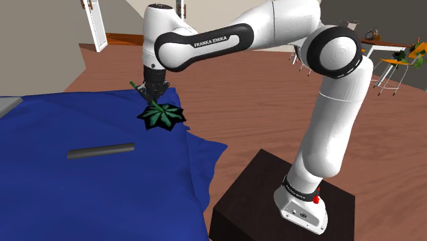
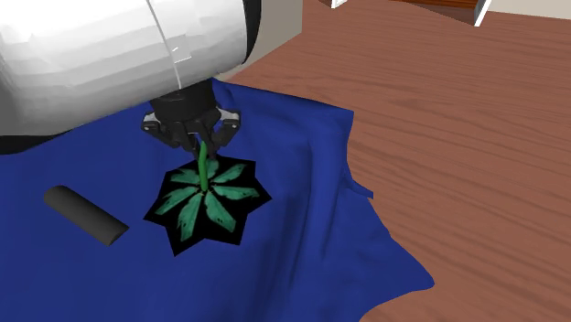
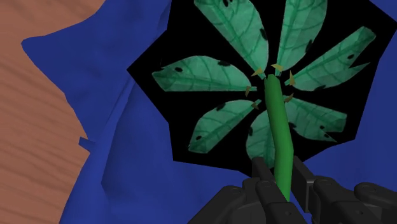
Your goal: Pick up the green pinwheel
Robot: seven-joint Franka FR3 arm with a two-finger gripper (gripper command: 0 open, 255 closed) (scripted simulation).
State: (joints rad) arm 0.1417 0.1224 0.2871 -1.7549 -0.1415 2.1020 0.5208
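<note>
Pincer (image 3: 283,186): pinching the green stem of the pinwheel (image 3: 210,73) from both sides.
Pinwheel: green leafy blades on a black star-shaped backing, spread over the cloth (image 1: 82,198) just under the pincer.
Cloth: blue, rumpled, its edge hanging near the stand (image 1: 253,198).
Cylinder (image 1: 101,150): dark grey, on the cloth, toward the shoulder view's left of the pinwheel, apart.
Floor (image 2: 457,137): brown wood beyond the cloth.
</note>
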